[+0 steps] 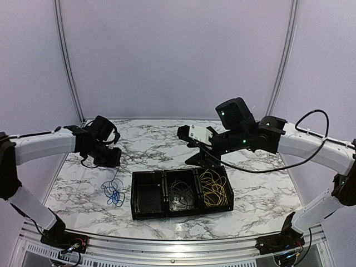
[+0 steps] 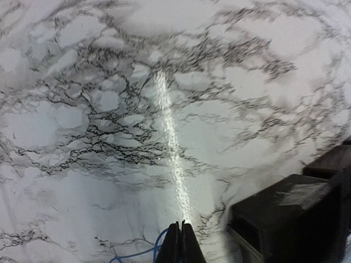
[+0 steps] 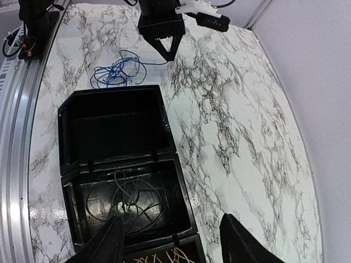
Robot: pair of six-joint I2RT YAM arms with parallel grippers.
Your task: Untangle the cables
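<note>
The cables (image 1: 181, 194) are three loose coils of thin wire, each lying apart from the others. The blue cable (image 1: 114, 193) lies on the marble-patterned table (image 1: 261, 189), outside a black three-compartment tray (image 1: 149, 213) and just beside the tray's left-arm end. The dark grey cable (image 3: 129, 200) lies in the tray's middle compartment. The yellow cable (image 1: 212, 191) lies in the compartment at the tray's right-arm end.

The left gripper (image 2: 180, 227) hangs low over the table, to the left of the tray and just beyond the blue cable as seen from the arm bases. Its two fingers are pressed tightly together. A single blue strand runs up from the coil to the fingertips, so the gripper is pinching one strand of the blue cable while the rest of the coil rests on the table. A dark corner of the tray shows at the right edge of the left wrist view.

The right gripper (image 3: 171, 219) is held above the tray's far edge, angled down toward the middle compartment. Its two fingers stand wide apart with nothing between them. In the right wrist view, one finger overlaps the compartment holding the dark grey cable and the other sits over bare table beside the tray.
</note>
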